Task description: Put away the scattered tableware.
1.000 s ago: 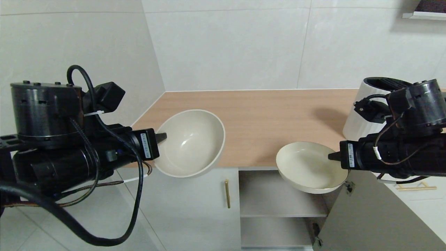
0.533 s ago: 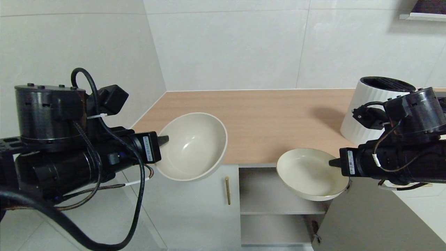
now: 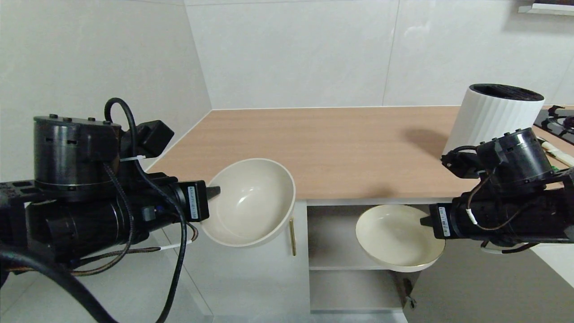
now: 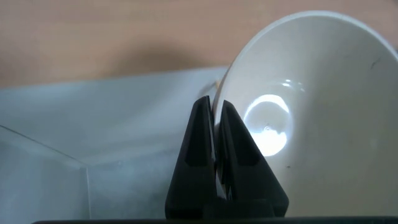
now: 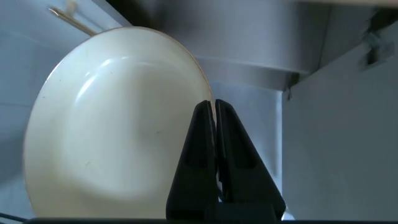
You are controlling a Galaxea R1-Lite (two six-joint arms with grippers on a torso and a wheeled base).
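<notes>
My left gripper (image 3: 214,190) is shut on the rim of a deep cream bowl (image 3: 249,202), held in the air in front of the closed cabinet door, level with the counter edge. The left wrist view shows the same bowl (image 4: 311,112) with my left gripper (image 4: 214,109) pinching its rim. On the right, my right gripper (image 3: 425,220) is shut on the rim of a shallow cream plate (image 3: 394,234), held before the open cabinet (image 3: 336,237). In the right wrist view my right gripper (image 5: 214,109) clamps the plate (image 5: 118,130) edge.
The wooden counter (image 3: 323,143) runs along the tiled wall. A white ribbed container (image 3: 493,116) stands at its right end beside a stove corner (image 3: 556,119). The cabinet has a shelf (image 3: 345,267), a gold handle (image 3: 292,237) and its door (image 3: 484,287) swung open at right.
The head camera has shifted, so the counter sits differently. Both arms have come down relative to the counter: the bowl now straddles its edge in view and the plate faces the cabinet opening.
</notes>
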